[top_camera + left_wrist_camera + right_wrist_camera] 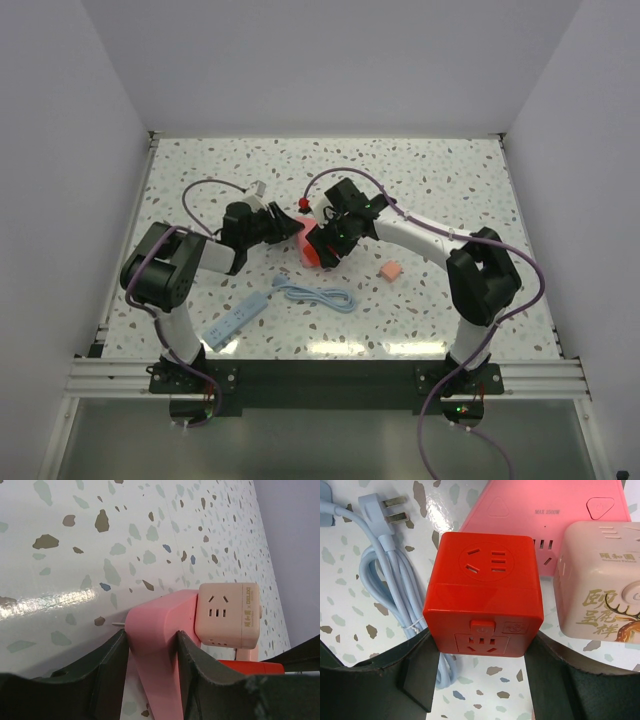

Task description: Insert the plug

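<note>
Left gripper (150,639) was clamped on the pink power strip (162,612), a finger hard against each edge. A pale pink cube socket (227,615) sat at the strip's end away from the fingers. The wrist view did not settle whether it was seated or merely butted against the strip. Right gripper (481,642) was closed on the red cube socket (482,580), just beside the strip. A blue cable (375,575) lay coiled on the near side.

Another cube (391,270) lay loose on the terrazzo table (450,180), right of centre, near the right forearm and well apart from both claws. It looked untouched, but insertion of the red cube was judged under way.

Judgement: the right claw must push the red cube it holds into the strip's socket. The left clamp should pin the strip flat against sliding. Line the plug to a free socket first, then push straight in, no twist.
</note>
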Robot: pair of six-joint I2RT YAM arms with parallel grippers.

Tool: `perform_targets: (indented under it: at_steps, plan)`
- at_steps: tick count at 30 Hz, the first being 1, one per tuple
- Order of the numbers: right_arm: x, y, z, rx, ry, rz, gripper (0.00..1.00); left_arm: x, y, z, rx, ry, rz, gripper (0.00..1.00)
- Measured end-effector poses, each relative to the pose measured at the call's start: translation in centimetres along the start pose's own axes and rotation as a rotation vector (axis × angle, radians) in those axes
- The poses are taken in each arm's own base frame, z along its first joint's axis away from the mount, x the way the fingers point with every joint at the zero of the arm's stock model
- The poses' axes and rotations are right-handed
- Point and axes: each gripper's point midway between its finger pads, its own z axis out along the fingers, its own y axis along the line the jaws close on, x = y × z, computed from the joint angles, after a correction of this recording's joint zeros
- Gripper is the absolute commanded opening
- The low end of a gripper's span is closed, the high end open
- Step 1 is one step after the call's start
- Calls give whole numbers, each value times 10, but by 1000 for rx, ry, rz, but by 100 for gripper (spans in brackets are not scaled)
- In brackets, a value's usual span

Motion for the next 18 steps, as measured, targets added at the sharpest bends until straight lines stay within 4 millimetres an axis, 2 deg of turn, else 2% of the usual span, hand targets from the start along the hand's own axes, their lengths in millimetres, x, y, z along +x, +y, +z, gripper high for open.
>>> perform_targets:
  at_steps: [18]
  plan:
    - [-5, -3, 3, 40, 48, 20, 0, -2, -3, 5, 16, 25, 40, 0]
